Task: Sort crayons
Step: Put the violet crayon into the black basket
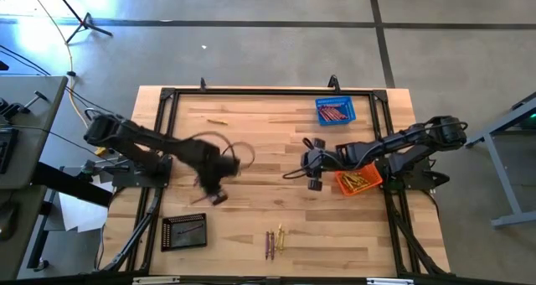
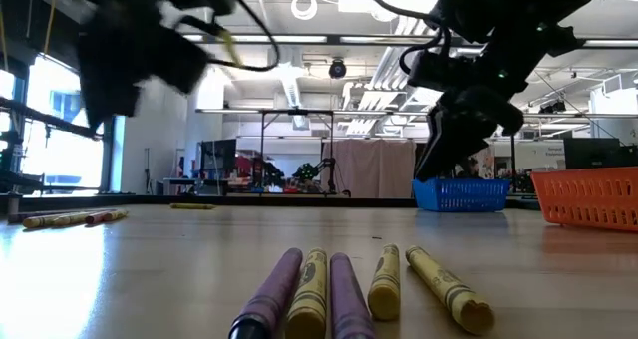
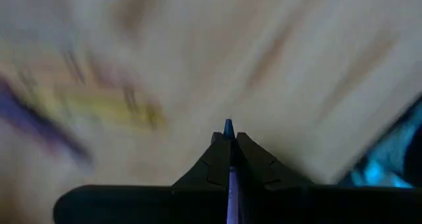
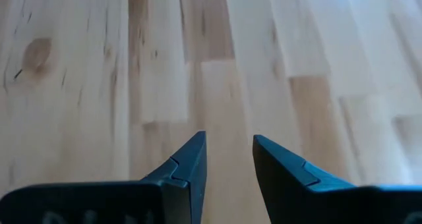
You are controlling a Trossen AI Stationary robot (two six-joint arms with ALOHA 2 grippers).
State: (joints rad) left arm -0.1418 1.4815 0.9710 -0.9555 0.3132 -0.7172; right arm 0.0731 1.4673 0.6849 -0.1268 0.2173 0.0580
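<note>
Several crayons (image 1: 275, 239), purple and yellow, lie side by side near the table's front edge; the low view shows them close up (image 2: 329, 289). One yellow crayon (image 1: 218, 121) lies alone at the far left. My left gripper (image 3: 228, 137) is blurred over the table's left middle (image 1: 218, 193) and shut on a thin purple crayon. My right gripper (image 4: 229, 151) hangs open over bare wood right of centre (image 1: 314, 163), nothing between its fingers. My left gripper pinches a purple crayon between its two shut fingers, and the crayon lies along them. Only its tip (image 3: 228, 126) sticks out past the fingertips. The fingers slant steeply down, and the crayon is clear of the table.
A blue basket (image 1: 335, 111) with red crayons stands at the back, right of centre. An orange basket (image 1: 358, 182) with yellow ones sits under the right arm. A black basket (image 1: 184, 232) sits near the front left. More crayons (image 2: 70, 219) lie at the left in the low view.
</note>
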